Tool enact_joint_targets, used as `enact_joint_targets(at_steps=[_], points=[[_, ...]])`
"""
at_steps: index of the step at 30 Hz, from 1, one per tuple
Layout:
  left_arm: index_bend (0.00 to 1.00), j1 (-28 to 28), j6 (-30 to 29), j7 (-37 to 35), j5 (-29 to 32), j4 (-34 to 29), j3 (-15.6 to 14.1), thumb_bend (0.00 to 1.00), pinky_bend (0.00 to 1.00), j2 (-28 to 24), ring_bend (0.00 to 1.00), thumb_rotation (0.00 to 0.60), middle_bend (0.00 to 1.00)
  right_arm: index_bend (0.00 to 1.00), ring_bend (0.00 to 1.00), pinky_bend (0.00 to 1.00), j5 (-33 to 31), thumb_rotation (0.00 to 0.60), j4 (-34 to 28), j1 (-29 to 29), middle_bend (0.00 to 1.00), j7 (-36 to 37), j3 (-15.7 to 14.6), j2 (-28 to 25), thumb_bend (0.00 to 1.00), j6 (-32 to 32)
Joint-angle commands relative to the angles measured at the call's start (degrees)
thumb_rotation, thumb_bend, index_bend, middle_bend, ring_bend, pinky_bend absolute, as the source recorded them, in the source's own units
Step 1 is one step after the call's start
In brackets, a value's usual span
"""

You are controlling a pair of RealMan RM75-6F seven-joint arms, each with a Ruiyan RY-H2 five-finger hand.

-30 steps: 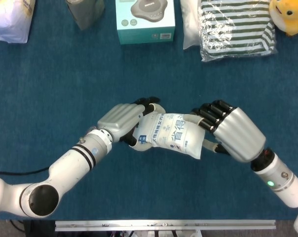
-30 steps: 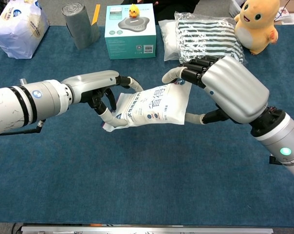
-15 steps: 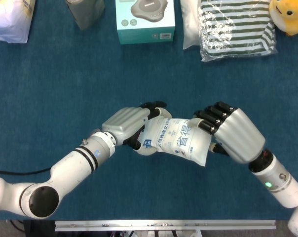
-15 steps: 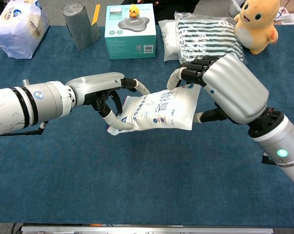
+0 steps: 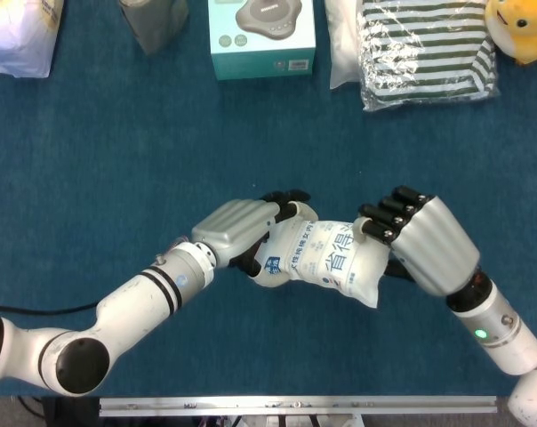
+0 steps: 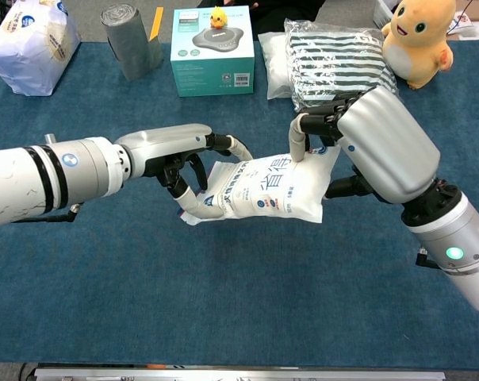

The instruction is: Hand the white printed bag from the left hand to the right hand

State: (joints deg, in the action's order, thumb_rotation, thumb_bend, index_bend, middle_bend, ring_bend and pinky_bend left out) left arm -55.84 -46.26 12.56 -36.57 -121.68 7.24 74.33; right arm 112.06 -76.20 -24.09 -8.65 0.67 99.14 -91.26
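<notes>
The white printed bag (image 5: 320, 260) (image 6: 271, 188), with blue characters on it, hangs above the blue table between both hands. My left hand (image 5: 240, 233) (image 6: 178, 152) grips its left end, fingers curled over the top edge and thumb over the near left corner. My right hand (image 5: 420, 242) (image 6: 374, 143) holds the right end, its pale-tipped finger (image 6: 304, 136) hooked over the bag's upper right corner and the thumb behind it. The bag lies roughly level, slightly lower at its right corner in the head view.
Along the far edge stand a teal boxed device (image 6: 212, 49), a grey roll (image 6: 131, 40), a white pack (image 6: 29, 44), a striped bagged cloth (image 6: 339, 59) and a yellow plush toy (image 6: 418, 40). Blue cloth (image 6: 224, 302) covers the table.
Both hands and the bag have shifted to the right and slightly nearer. The right hand's fingers have closed further over the bag's right end.
</notes>
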Motion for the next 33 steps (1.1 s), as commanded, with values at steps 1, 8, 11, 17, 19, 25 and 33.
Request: enact_joint_targets(at_steps=[1,8,11,17,19,25,33], points=[[0.55,-0.14,0.29,-0.35,-0.43,0.06,-0.29,0.26,0.35,-0.24,0.09,0.6,0.07,0.79,0.75,0.66,-0.1,0.6,0.08,0.05,0.77,0.05,0.01,0.1,0.09,-0.16],[0.17,-0.14,1.43,-1.65,-1.92,0.93,-1.2,0.26,0.35,-0.93,0.08,0.6,0.06,0.83,0.78,0.66,-0.52,0.6,-0.09,0.18,0.8,0.25,-0.12,0.16,0.12,-0.34],[0.03,-0.05,1.75,-2.31,-2.3,1.39,-1.54,0.22,0.33,-1.17,0.07,0.6,0.02,0.83,0.78,0.66,-0.73,0.6,-0.18,0.24,0.8,0.17,-0.18,0.04,0.13,-0.26],[0.0,0.44,3.11,-4.73,-3.5,1.96,-1.5,0.0,0.29,-1.81,0.04,0.6,0.0,0.83,0.78,0.66,-1.19,0.6,-0.56,0.43,0.8,-0.01,-0.33,-0.27,0.14,-0.07],[0.0,0.46,3.65,-5.15,-4.1,1.96,-1.57,0.0,0.27,-2.12,0.02,0.6,0.0,0.83,0.78,0.66,-1.32,0.6,-0.69,0.49,0.8,-0.08,-0.32,-0.38,0.14,-0.07],[0.0,0.43,4.85,-5.77,-5.98,1.4,-2.18,0.0,0.22,-3.29,0.0,0.6,0.0,0.83,0.78,0.66,-1.72,0.6,-1.15,0.6,0.8,-0.58,0.02,-0.89,0.14,-0.12],[0.0,0.4,6.22,-7.41,-7.59,0.72,-2.34,0.0,0.2,-4.24,0.0,0.6,0.0,0.83,0.78,0.66,-2.14,0.6,-1.57,0.63,0.8,-0.87,0.25,-1.01,0.14,0.04]])
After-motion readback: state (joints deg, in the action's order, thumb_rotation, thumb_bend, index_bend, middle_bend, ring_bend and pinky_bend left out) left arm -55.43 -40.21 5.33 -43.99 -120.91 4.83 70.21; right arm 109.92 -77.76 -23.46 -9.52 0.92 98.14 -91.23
